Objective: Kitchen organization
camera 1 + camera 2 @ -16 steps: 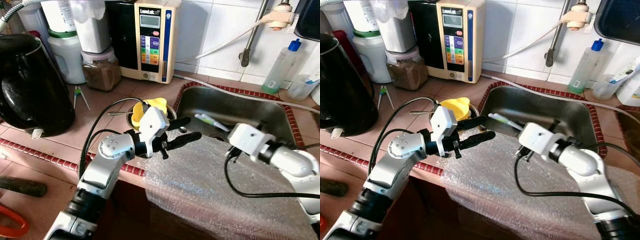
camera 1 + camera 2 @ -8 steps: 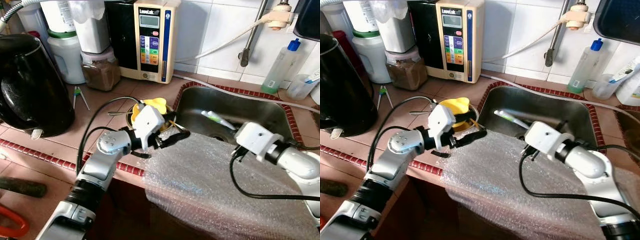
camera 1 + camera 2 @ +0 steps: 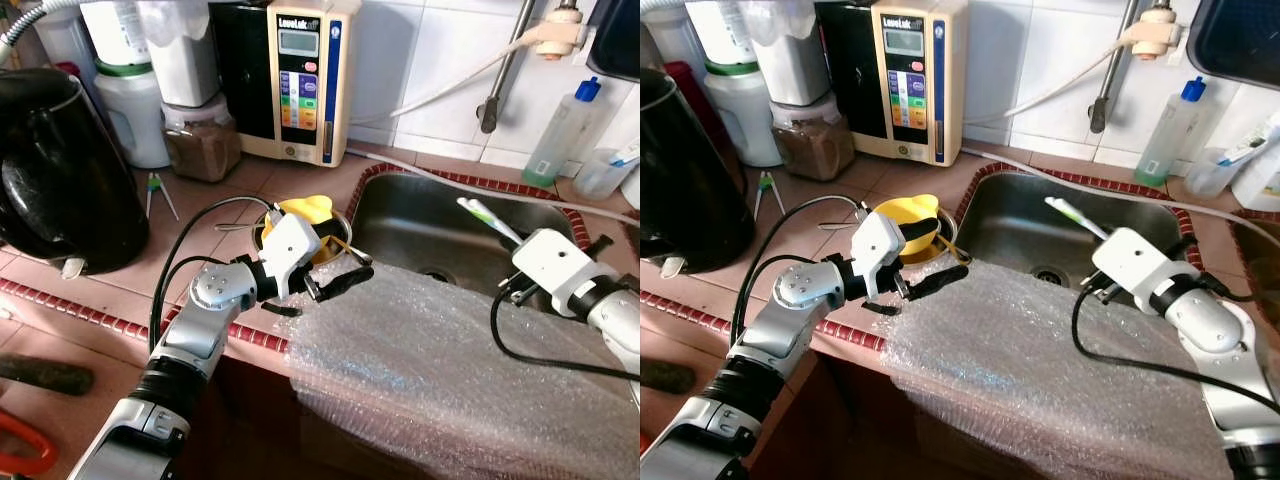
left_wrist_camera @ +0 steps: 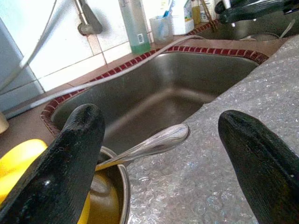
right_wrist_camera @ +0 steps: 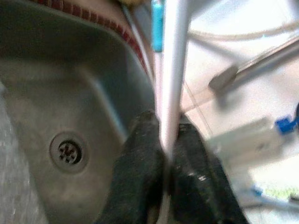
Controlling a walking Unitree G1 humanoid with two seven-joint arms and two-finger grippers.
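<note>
Behind sink (image 3: 440,225), "LeveLuk" unit (image 3: 300,80); right gripper (image 5: 163,154) clamps, probably, toothbrush (image 3: 488,217); left gripper (image 4: 163,140) spread.

Home kitchen: steel sink (image 3: 440,225), tiled counter (image 3: 205,215), black kettle (image 3: 60,170), water purifier (image 3: 300,80)

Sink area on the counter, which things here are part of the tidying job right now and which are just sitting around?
In use:
toothbrush, pinched in the right gripper above the sink
left gripper, open by the spoon in the steel cup
bubble wrap

Lying about:
black kettle
water purifier
jars
soap bottle
</note>
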